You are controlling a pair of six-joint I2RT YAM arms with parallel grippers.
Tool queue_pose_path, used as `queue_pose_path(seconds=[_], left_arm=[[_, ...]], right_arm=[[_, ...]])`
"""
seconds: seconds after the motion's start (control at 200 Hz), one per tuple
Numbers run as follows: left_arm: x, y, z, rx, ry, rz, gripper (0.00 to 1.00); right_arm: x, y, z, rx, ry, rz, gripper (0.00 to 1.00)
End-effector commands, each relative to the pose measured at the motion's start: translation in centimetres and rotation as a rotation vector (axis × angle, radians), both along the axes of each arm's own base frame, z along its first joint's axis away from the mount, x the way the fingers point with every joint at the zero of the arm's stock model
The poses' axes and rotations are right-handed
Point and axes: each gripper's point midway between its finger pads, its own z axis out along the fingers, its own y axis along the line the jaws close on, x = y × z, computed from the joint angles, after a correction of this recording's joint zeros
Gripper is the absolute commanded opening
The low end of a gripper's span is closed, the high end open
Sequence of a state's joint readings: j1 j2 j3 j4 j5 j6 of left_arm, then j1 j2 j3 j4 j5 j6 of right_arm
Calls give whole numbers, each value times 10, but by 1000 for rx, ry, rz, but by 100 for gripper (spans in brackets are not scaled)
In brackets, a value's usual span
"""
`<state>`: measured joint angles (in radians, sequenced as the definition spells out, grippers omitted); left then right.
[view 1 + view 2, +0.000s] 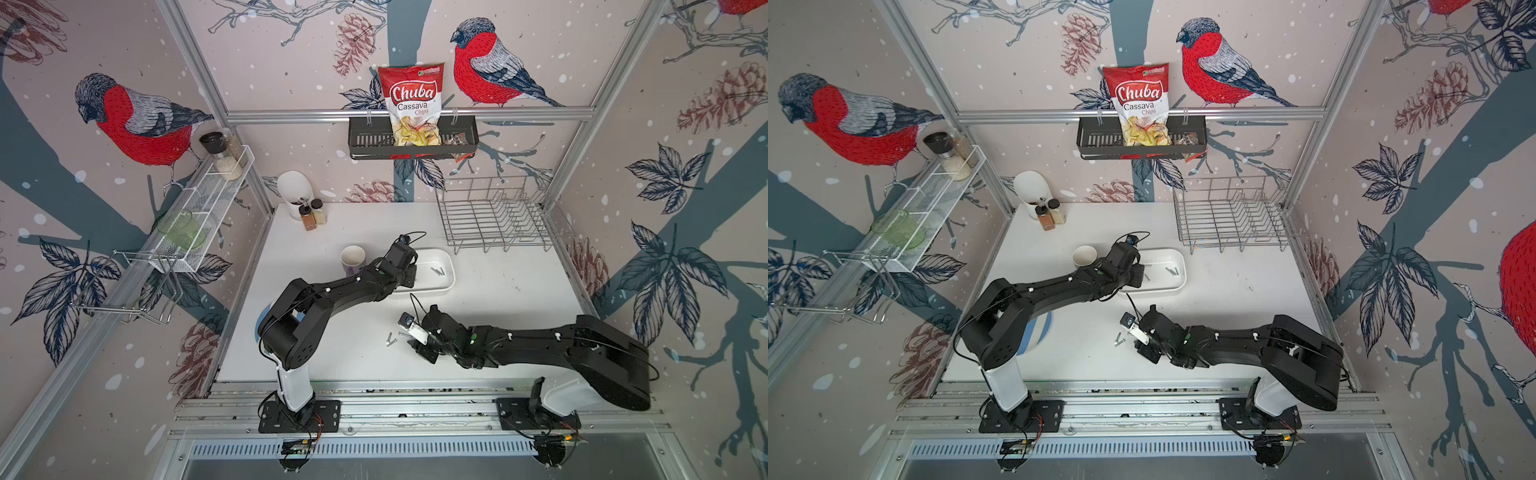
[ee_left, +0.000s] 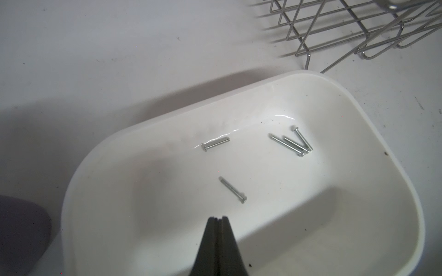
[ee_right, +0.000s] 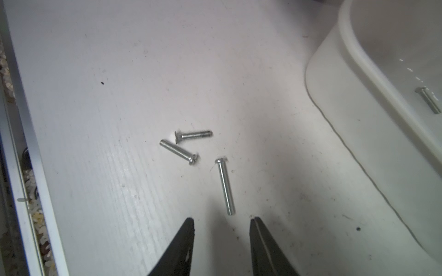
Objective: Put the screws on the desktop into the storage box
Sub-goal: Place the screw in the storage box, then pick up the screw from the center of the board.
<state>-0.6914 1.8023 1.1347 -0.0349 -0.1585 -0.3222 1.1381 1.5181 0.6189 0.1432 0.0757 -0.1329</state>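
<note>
the screws (image 3: 179,152) sit in two lots: three on the white surface (image 1: 519,311) near its front, and five more screws (image 2: 233,190) inside the storage box (image 2: 311,203) at mid-surface.

the left arm (image 1: 332,286) lies across the box's left end in both top views. the left gripper (image 2: 217,218) hangs over the box floor with its fingers pressed together, holding nothing. a mug (image 1: 353,255), white inside and purplish outside, stands just beside that end, partly behind the arm. a blue-striped plate (image 1: 1042,332) shows under the arm's elbow. a wire dish rack (image 1: 494,216) fills the back right corner, its near left corner close to the box. a white holder (image 1: 295,189) and two spice jars (image 1: 313,214) stand at the back left. on the left wall a white mesh shelf (image 1: 216,195) carries a grinder (image 1: 214,145) and a green glass (image 1: 183,230).

the right gripper (image 3: 221,219) sits low by the three loose screws, its fingers apart with nothing between them.

all the screws are thin, silver-grey and lie flat. on the surface, two short threaded ones lie close together, and a longer one lies just beside them with its plain tip toward the gripper's gap. in the box, three lie in a bundle toward one end and two lie singly.

a black slotted basket (image 1: 370,141) on the back wall holds a red and white bag (image 1: 411,104) printed "chuba cassava chips".
</note>
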Motion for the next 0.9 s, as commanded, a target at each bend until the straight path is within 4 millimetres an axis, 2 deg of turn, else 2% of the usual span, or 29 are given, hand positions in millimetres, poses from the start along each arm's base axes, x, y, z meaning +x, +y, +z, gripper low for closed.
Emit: queue_pose_path(seconds=[0.0, 0.065, 0.18, 0.195, 0.275, 0.37, 0.48, 0.61, 0.65, 0.675, 0.7, 0.895], left_arm=[[-2, 10, 12, -17, -24, 16, 0], [-5, 20, 20, -38, -39, 34, 0], [-8, 34, 36, -92, -63, 63, 1], [-11, 38, 32, -88, -54, 64, 1], [-18, 47, 33, -92, -58, 72, 1], [-23, 57, 35, -95, -61, 86, 2], [-27, 68, 39, -116, -69, 104, 2], [-36, 69, 45, -168, -76, 97, 2], [-39, 69, 47, -187, -77, 95, 2], [-42, 71, 47, -194, -78, 99, 2], [-44, 72, 49, -205, -82, 102, 2], [-68, 93, 53, -249, -121, 137, 2]], right_arm=[[5, 1, -9, -53, -26, 15, 48], [8, 4, -14, -62, -35, 21, 53], [14, 8, -25, -102, -18, 18, 53], [15, 8, -26, -106, -14, 17, 53], [15, 7, -33, -129, 21, 12, 47], [14, 3, -38, -131, 72, -3, 33], [17, -4, -40, -144, 102, -42, 32], [12, -4, -43, -157, 129, -33, 32], [12, -3, -45, -162, 135, -28, 24], [10, -2, -45, -164, 142, -20, 10], [9, -2, -46, -168, 151, -13, 0], [10, 0, -39, -157, 128, -24, 0]])
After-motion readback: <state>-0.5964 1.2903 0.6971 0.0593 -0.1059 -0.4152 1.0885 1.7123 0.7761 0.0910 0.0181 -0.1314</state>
